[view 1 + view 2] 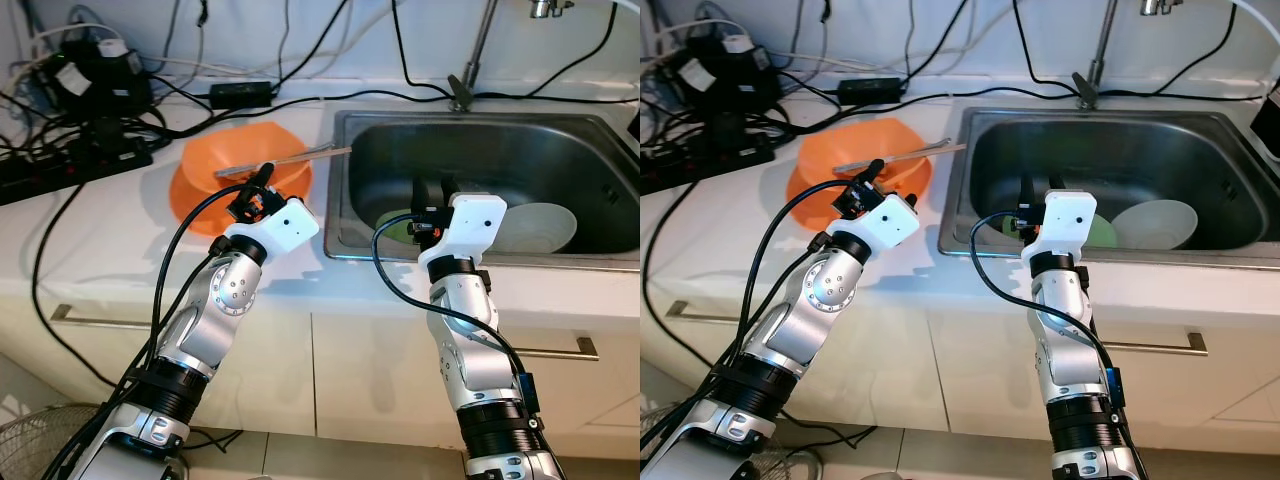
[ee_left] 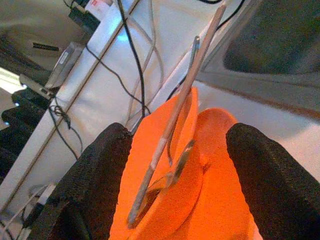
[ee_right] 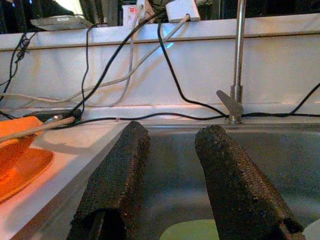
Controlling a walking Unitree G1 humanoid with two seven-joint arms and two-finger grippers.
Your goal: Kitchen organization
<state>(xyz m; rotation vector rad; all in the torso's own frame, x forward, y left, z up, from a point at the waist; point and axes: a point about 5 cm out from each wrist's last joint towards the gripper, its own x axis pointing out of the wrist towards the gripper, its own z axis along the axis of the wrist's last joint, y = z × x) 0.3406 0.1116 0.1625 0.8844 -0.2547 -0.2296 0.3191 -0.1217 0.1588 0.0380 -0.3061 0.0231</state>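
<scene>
At centre left of the head view, the left gripper [image 1: 262, 183] hovers at the near rim of the orange bowl [image 1: 205, 160] on the white counter [image 1: 110, 225], its fingers [image 2: 95, 180] spread wide with nothing gripped between them. A chopstick and a metal utensil lie across the bowl toward the sink [image 1: 480, 150]. At centre, the right gripper [image 3: 172, 185] reaches over the sink's front edge, jaws parted and empty, above a green plate [image 1: 1102, 234] beside a white plate [image 1: 535, 226].

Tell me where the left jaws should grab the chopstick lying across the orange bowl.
Probably mid-shaft of the chopstick, where it bridges the orange bowl with air beneath. Come from above, left gripper open and straddling it crosswise, since the ends sit near the rim.
</scene>
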